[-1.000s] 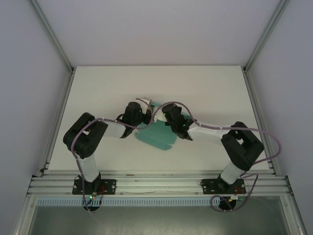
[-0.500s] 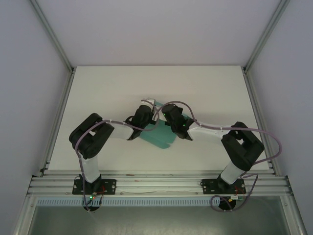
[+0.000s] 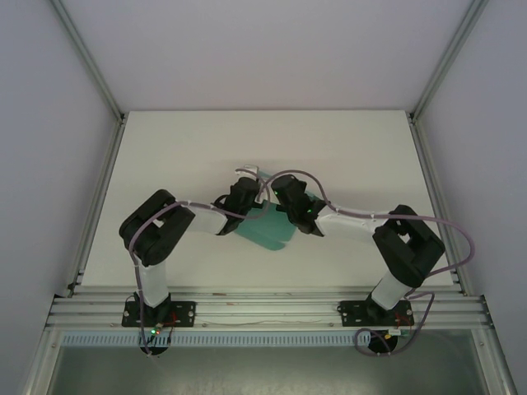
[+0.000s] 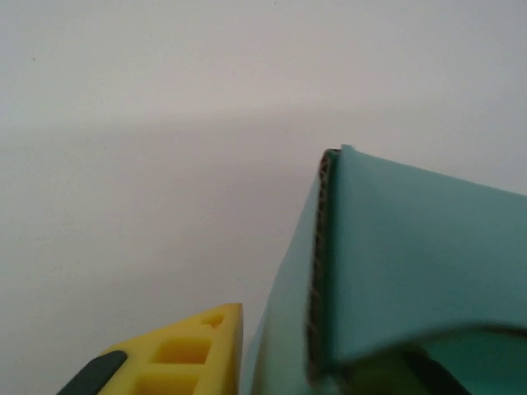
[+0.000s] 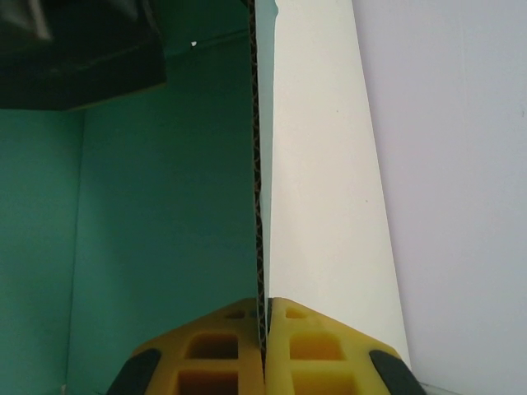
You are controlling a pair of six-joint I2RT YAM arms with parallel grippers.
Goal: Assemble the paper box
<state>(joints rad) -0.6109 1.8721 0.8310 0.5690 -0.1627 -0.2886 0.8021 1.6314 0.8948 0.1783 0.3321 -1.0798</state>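
Paper box [image 3: 265, 230] at table [image 3: 165, 164] centre, partly folded; right gripper [image 5: 265, 346] at its 1 o'clock pinches wall edge; left gripper [image 3: 247, 202] at 10 o'clock — spread or not, cannot tell; card looks light, stiff, dents easily — hold edge near crease.

I see a bare white table [image 3: 173, 156], pale enclosure walls [image 3: 263, 49], and a ribbed aluminium rail [image 3: 263, 306] along the table's near edge.

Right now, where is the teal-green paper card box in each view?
Top external: teal-green paper card box, centre of white table.
Left wrist: box on the right side.
Right wrist: box on the left, edge pinched by right claw.
Shared landmark: the white table.
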